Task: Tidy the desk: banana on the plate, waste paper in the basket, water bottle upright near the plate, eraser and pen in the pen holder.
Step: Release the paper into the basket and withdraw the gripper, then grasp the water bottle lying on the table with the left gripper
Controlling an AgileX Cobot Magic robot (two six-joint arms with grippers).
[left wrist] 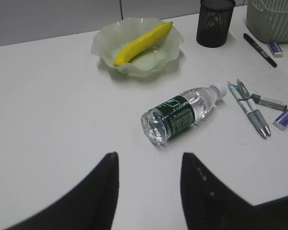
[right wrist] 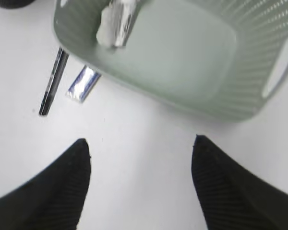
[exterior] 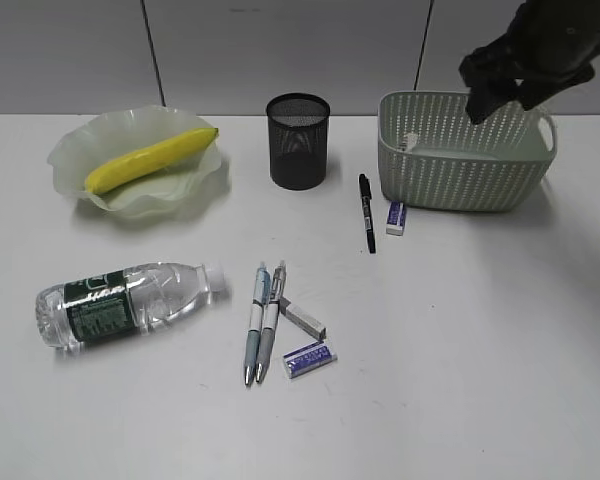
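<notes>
Banana (exterior: 150, 158) lies in the plate (exterior: 75, 150) at the counter's (exterior: 460, 340) far left. Bottle (exterior: 130, 303) is on its side toward the near left, cap pointing at the counter's right edge, well apart from the plate. Pen holder (exterior: 298, 140) stands upright at far centre, next to the plate. Basket (exterior: 467, 150) sits at far right; the waste paper (right wrist: 116, 21) is inside it, against one end wall. Black pen (exterior: 366, 212) lies on the counter between holder and basket, with one eraser (exterior: 397, 217) just beside it, close to the basket's front wall. Two more pens (exterior: 261, 322) lie side by side near centre front, touching or nearly so; a grey eraser (exterior: 303, 317) and a purple-labelled eraser (exterior: 310, 358) are just to their right. Right gripper (right wrist: 141, 148) hangs above the basket, over its near rim; fingers (right wrist: 57, 191) spread wide, nothing between them. Left gripper (left wrist: 149, 163) hovers over bare counter near the left front, bottle just ahead of it; fingers (left wrist: 201, 187) partly open, holding nothing.
</notes>
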